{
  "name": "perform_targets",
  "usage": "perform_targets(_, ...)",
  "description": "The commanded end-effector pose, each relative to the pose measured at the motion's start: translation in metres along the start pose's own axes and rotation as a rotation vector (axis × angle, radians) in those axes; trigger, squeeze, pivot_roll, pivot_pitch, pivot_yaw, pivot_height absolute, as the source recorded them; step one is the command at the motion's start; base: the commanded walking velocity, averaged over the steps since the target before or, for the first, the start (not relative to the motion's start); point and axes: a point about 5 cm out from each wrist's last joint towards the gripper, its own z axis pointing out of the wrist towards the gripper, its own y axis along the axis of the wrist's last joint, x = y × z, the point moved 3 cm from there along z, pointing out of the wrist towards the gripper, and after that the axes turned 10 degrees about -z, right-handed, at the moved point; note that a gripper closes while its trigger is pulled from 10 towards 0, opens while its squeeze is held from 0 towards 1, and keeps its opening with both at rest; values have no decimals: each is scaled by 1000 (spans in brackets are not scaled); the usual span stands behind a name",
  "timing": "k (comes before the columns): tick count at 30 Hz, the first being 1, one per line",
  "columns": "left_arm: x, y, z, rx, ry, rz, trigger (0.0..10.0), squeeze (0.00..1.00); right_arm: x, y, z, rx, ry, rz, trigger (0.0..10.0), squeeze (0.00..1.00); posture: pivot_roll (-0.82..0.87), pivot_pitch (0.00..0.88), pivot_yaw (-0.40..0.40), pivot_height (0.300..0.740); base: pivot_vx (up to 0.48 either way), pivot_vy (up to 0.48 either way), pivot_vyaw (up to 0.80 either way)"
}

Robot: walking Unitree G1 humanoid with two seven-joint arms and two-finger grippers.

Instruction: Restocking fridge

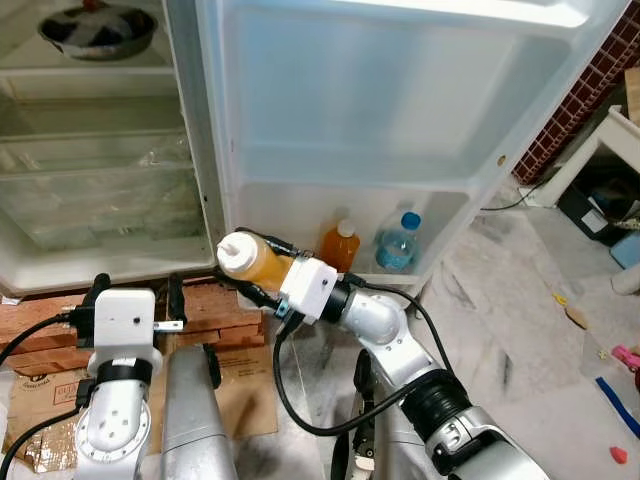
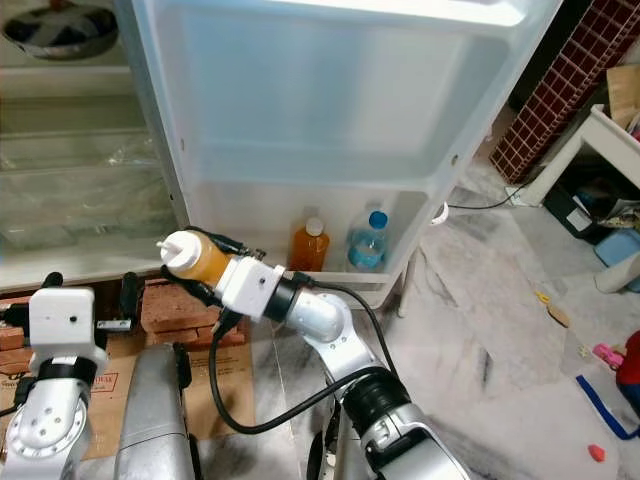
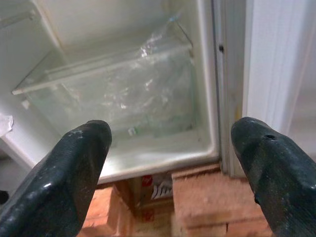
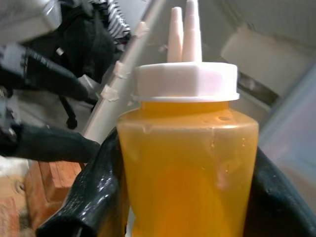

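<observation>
Squeeze bottle (image 1: 250, 260) of amber-orange sauce, clear plastic, white screw cap with two pointed nozzles; seen up close from the right wrist as translucent yellow-orange liquid filling it almost to the cap (image 4: 186, 84). Held in the air, tipped nearly on its side with the nozzles toward the robot's left, just in front of the lower hinge-side corner of the open fridge door (image 1: 400, 90), above the brick stack (image 1: 225, 310) beneath the fridge body. Clamped by the right gripper (image 1: 262, 270), black fingers (image 4: 94, 197) pressed against both sides of the bottle body. Right arm (image 1: 390, 340) raised and bent at the elbow, forearm reaching up and across toward the left, white wrist block just behind the bottle, black cable looping below it.

Left gripper (image 3: 170, 163) low in front of the fridge's bottom edge, fingers spread wide apart and holding nothing, pointed at the clear crisper drawer (image 3: 113, 94) and the bricks below. Left arm (image 1: 115, 400) upright near the lower left corner of the head view.

Already standing in the door's bottom shelf (image 1: 440, 215): an orange juice bottle (image 1: 341, 246) with a pale cap and, just beside it toward the outer edge, a water bottle (image 1: 398, 243) with a blue cap. A dark bowl (image 1: 97, 30) on an upper fridge shelf.
</observation>
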Motion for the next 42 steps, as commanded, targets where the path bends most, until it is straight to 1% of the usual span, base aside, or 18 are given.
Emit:
perform_targets(1, 0, 7, -5, -5, -16, 22, 10000, 0, 3, 4, 3, -34, 0, -75, 10000, 0, 278, 191, -120, 508, 0, 0, 0)
perform_targets(3, 2, 8, -11, -2, -12, 37, 10000, 0, 7, 5, 3, -48, 11, -110, 10000, 0, 289, 208, -119, 508, 0, 0, 0)
perform_targets(4, 7, 8, -19, 24, 1, 57, 10000, 0, 11, 5, 3, -51, 32, -161, 10000, 0, 295, 221, -116, 508, 0, 0, 0)
perform_targets(5, 7, 8, -19, 24, 1, 57, 10000, 0, 11, 5, 3, -51, 32, -161, 10000, 0, 295, 221, -116, 508, 0, 0, 0)
perform_targets(7, 17, 0, -33, 94, 37, 52, 10000, 0, 14, 1, 4, -37, 50, -178, 10000, 0, 303, 238, -116, 508, 0, 0, 0)
perform_targets(11, 65, -40, -79, 349, 272, -40, 10000, 0, 10, -13, 6, 32, 25, -209, 10000, 0, 324, 274, -123, 508, 0, 0, 0)
perform_targets(14, 83, -48, -96, 400, 335, -21, 10000, 0, 6, -19, 8, 71, 6, -244, 10000, 0, 339, 288, -130, 508, 0, 0, 0)
perform_targets(17, 85, -48, -98, 406, 331, -2, 10000, 0, -1, -27, 13, 130, -22, -284, 10000, 0, 340, 295, -131, 508, 0, 0, 0)
perform_targets(21, 74, -43, -96, 390, 284, 6, 10000, 0, -15, -32, 21, 181, -98, -350, 10000, 0, 354, 300, -143, 508, 0, 0, 0)
perform_targets(24, 68, -41, -95, 380, 254, 15, 10000, 0, -27, -27, 32, 170, -161, -425, 10000, 0, 361, 307, -143, 508, 0, 0, 0)
perform_targets(25, 68, -40, -97, 383, 254, 10, 10000, 0, -30, -23, 36, 147, -174, -491, 10000, 0, 371, 313, -145, 508, 0, 0, 0)
perform_targets(27, 70, -40, -99, 385, 259, 6, 10000, 0, -31, -21, 40, 134, -180, -527, 10000, 0, 380, 315, -147, 508, 0, 0, 0)
perform_targets(29, 70, -39, -100, 386, 260, 5, 10000, 0, -32, -21, 41, 134, -185, -528, 10000, 0, 380, 315, -147, 508, 0, 0, 0)
perform_targets(30, 72, -38, -101, 387, 269, 6, 10000, 0, -32, -24, 41, 170, -207, -491, 10000, 0, 390, 316, -150, 508, 0, 0, 0)
perform_targets(34, 72, -36, -101, 381, 273, 7, 10000, 0, -25, -35, 36, 251, -221, -415, 10000, 0, 415, 321, -152, 508, 0, 0, 0)
perform_targets(35, 71, -33, -101, 376, 271, 9, 10000, 0, -17, -40, 33, 288, -203, -409, 10000, 0, 426, 321, -152, 508, 0, 0, 0)
perform_targets(39, 69, -31, -101, 369, 265, 13, 10000, 0, -10, -47, 27, 320, -153, -457, 10000, 0, 440, 326, -150, 508, 0, 0, 0)
perform_targets(42, 70, -30, -101, 366, 262, 16, 10000, 0, -12, -54, 20, 355, -138, -482, 10000, 0, 440, 324, -151, 508, 0, 0, 0)
